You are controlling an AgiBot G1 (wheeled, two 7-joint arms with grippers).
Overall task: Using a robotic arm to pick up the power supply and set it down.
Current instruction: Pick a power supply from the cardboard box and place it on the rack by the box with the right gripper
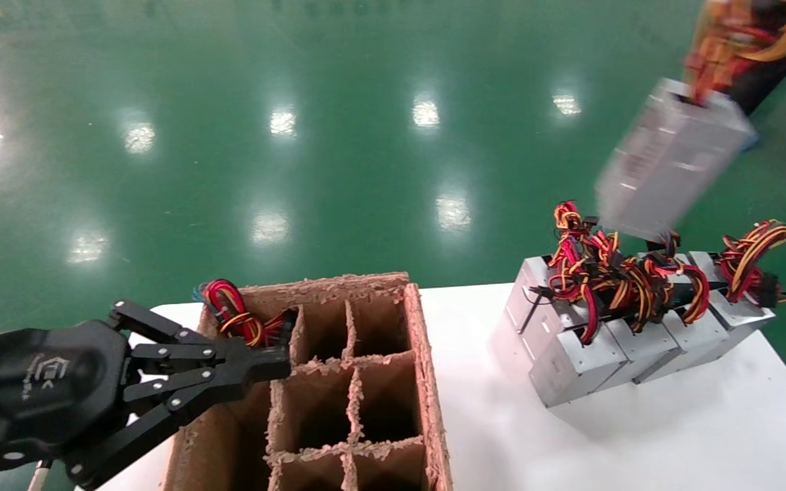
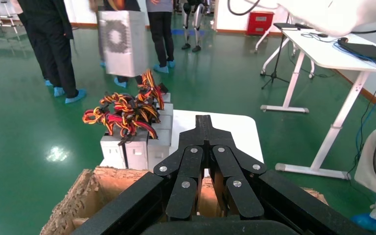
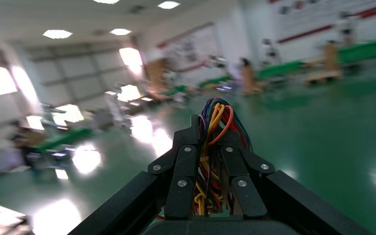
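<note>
Right gripper [image 3: 209, 147] holds a power supply [image 1: 673, 160] aloft by its wires [image 3: 213, 142].
The right arm reaches high over the far right of the table [image 1: 638, 436], its fingers [image 3: 183, 166] clamped on the bundle of red, yellow, orange and black wires; the silver-grey metal box hangs tilted below, above a row of like units [image 1: 632, 327] lying side by side, wires tangled on top. The left gripper [image 1: 277, 361], black with jointed claw links and a white logo too small to read, hovers level over the back-left cells of the carton [image 1: 359, 395], its fingertips [image 2: 205, 128] pressed together. The carton is ragged brown cardboard with dividers; one back-left cell shows red and yellow wires [image 1: 233, 317].
</note>
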